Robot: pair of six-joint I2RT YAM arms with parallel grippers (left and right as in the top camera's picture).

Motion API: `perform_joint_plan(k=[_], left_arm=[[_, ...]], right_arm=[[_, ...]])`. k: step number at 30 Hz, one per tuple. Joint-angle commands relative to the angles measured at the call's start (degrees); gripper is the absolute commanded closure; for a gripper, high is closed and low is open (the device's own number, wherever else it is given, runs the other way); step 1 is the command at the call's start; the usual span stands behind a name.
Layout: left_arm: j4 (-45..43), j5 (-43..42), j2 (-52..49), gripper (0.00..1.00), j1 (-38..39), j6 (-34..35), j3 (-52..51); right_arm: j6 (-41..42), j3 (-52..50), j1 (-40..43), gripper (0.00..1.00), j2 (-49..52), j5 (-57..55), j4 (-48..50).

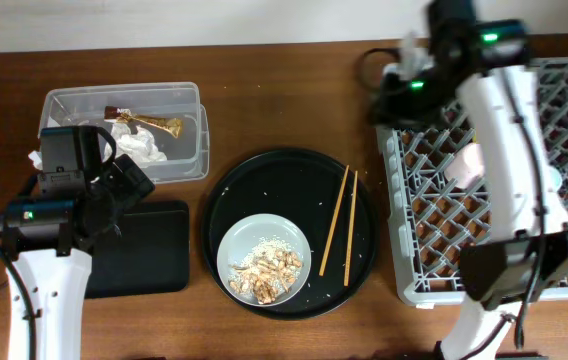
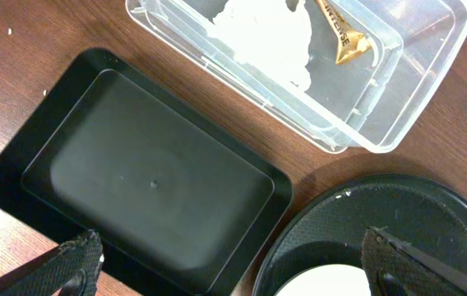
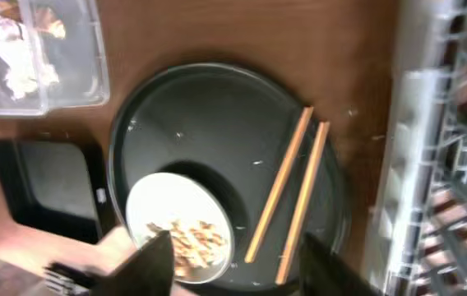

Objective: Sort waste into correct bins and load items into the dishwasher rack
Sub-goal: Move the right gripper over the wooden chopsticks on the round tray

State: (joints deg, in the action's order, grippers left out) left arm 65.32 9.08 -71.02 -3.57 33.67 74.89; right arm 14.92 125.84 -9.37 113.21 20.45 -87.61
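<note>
While both arms hang above the brown wooden worktop [image 1: 294, 90], neither holds anything. The left arm's fingers [image 2: 77, 265] stand wide apart over the far edge of the shallow black rectangular tray [image 2: 151, 181], which lies just beside the clear plastic rectangular tub [image 2: 398, 90]. Inside that tub lie the crumpled white paper napkin [image 2: 266, 37] and the small gold-and-brown wrapper [image 2: 344, 37].

The right arm's fingers [image 3: 150, 265] are likewise spread, up over the corner of the large square grey plastic rack [image 1: 419, 230] on the side nearest the large round black tray [image 1: 284, 180]. On that tray sits the round pale grey plate [image 1: 239, 240], with white rice grains and brown chunks [image 1: 267, 270] heaped on it. The pair of thin wooden chopsticks [image 1: 341, 222] lies on the same tray beside the plate, not touching it.
</note>
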Motion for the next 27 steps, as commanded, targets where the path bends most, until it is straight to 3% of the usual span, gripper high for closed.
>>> perform_joint_plan(k=[1,5,10,12,14,17,21,27], left_arm=[[-0.1,0.8,0.6,0.01,-0.2,0.4,0.0],[-0.1,0.8,0.6,0.00,-0.2,0.4,0.0],[-0.1,0.8,0.6,0.01,-0.2,0.4,0.0],[-0.1,0.8,0.6,0.00,-0.2,0.4,0.0],[-0.1,0.8,0.6,0.01,-0.2,0.4,0.0],[-0.1,0.8,0.6,0.01,-0.2,0.4,0.0],[-0.1,0.8,0.6,0.00,-0.2,0.4,0.0],[-0.1,0.8,0.6,0.01,-0.2,0.4,0.0]], right_arm=[[8.0,0.8,-7.8,0.02,-0.3,-8.4,0.5],[7.8,0.7,-17.2,0.02,1.9,-23.5,0.8],[7.9,0.7,-18.4,0.01,4.9,-25.4,0.2],[7.9,0.7,-18.4,0.14,5.3,-22.4,0.2],[8.1,0.7,-18.4,0.33,5.3,-22.0,-1.1],[8.2,-1.7,-18.4,0.33,5.3,-22.5,-1.6],[13.7,-14.0,-18.4,0.42,5.3,-22.2,3.7],[14.1,-25.0,-18.3,0.44,5.3,-22.4,11.2]])
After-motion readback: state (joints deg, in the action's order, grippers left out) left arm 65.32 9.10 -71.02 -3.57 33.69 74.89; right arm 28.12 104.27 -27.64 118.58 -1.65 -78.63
